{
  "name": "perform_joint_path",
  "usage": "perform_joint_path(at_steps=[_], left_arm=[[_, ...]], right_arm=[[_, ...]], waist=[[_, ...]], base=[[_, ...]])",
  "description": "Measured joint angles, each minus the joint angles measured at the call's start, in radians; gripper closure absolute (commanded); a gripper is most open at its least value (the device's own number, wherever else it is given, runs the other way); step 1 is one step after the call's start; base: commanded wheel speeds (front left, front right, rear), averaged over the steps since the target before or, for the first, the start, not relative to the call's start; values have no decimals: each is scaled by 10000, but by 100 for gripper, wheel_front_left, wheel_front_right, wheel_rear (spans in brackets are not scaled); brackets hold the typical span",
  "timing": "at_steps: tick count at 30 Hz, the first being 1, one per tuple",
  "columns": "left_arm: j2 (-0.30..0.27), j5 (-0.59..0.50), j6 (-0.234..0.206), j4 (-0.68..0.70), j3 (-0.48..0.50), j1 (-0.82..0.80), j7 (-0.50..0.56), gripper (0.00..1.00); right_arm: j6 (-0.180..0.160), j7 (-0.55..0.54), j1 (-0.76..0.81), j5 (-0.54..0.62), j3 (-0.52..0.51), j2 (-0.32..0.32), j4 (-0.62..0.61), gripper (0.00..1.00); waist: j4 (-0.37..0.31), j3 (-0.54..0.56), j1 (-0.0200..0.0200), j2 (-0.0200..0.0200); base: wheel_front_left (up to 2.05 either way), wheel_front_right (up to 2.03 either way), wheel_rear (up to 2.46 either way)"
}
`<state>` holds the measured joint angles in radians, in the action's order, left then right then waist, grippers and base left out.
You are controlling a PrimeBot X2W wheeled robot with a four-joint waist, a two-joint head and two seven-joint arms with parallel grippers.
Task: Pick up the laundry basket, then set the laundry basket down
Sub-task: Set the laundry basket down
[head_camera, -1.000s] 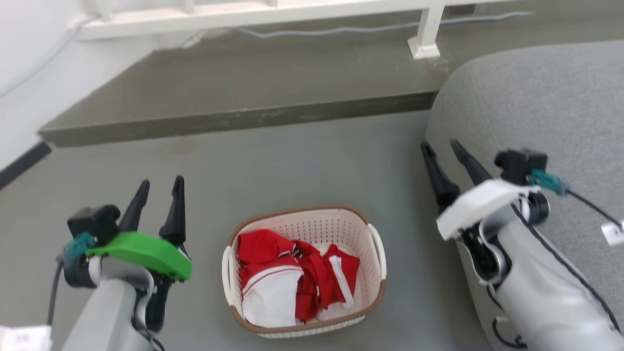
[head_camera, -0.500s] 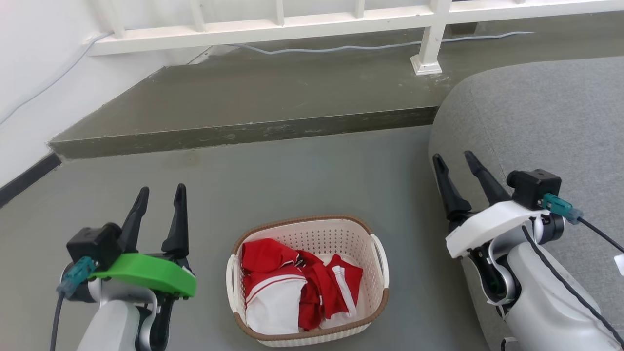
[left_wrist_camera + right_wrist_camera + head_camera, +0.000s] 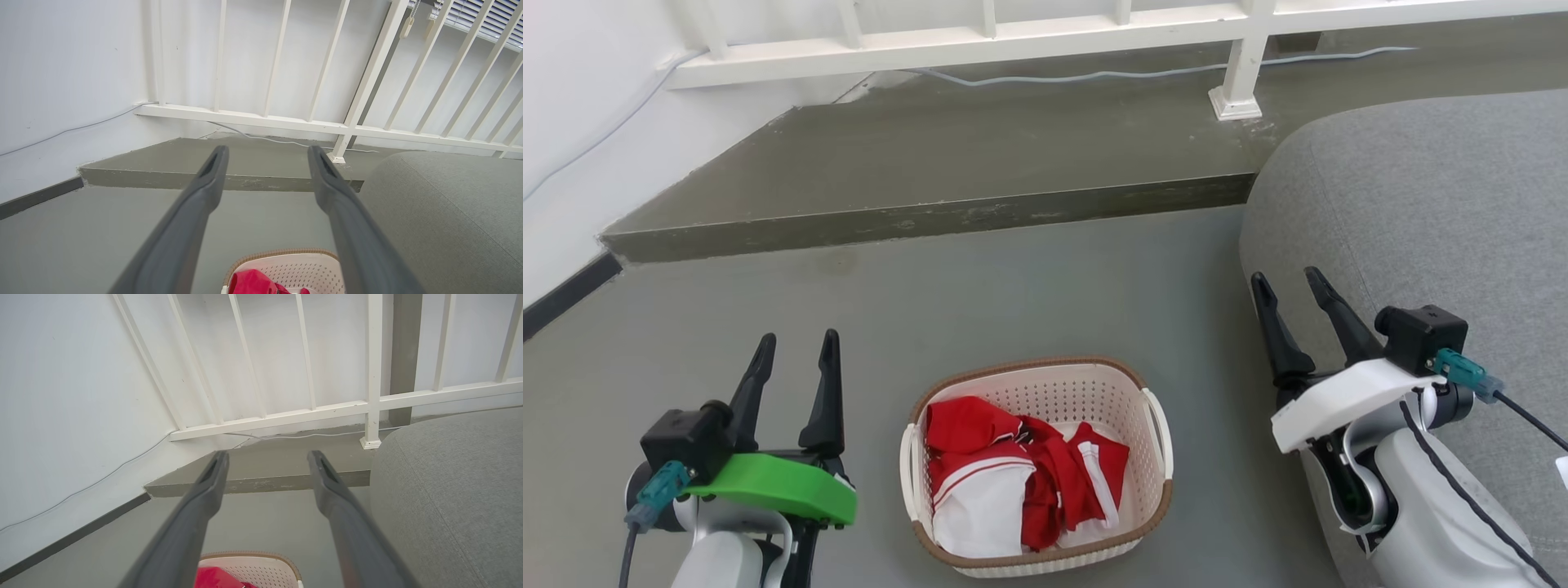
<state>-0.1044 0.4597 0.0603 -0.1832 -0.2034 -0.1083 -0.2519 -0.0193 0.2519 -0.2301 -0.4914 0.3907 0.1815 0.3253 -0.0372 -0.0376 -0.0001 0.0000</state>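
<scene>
1. Two grippers flank the laundry basket (image 3: 1045, 390) without touching it: left gripper (image 3: 799, 336) on its left, right gripper (image 3: 1285, 276) on its right, seen against the grey sofa (image 3: 1421, 204).
2. Both pairs of fingers stand parted, holding nothing.
3. Laundry basket rests on the grey floor (image 3: 1013, 286) with red-and-white clothes (image 3: 1013, 482) inside; beyond it are a step (image 3: 931, 163) and a white railing (image 3: 1013, 37).

I take this for a living room in a home. A grey fabric sofa (image 3: 1421, 188) sits on my right. A laundry basket (image 3: 1029, 365) of red and white clothes (image 3: 1013, 474) stands on the grey floor (image 3: 1013, 286). A white railing (image 3: 1013, 37) edges a raised step (image 3: 931, 163), and a slatted window blind (image 3: 445, 14) hangs beyond it.
</scene>
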Motion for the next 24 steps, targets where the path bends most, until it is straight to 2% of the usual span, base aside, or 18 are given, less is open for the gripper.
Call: perform_joint_path(at_steps=[24], left_arm=[[219,-600,15,355,186,449,0,0]], right_arm=[[121,0,564,470,-316,-176,-416,0]], waist=[[30,-79,0,0]], base=[[0,0,0]])
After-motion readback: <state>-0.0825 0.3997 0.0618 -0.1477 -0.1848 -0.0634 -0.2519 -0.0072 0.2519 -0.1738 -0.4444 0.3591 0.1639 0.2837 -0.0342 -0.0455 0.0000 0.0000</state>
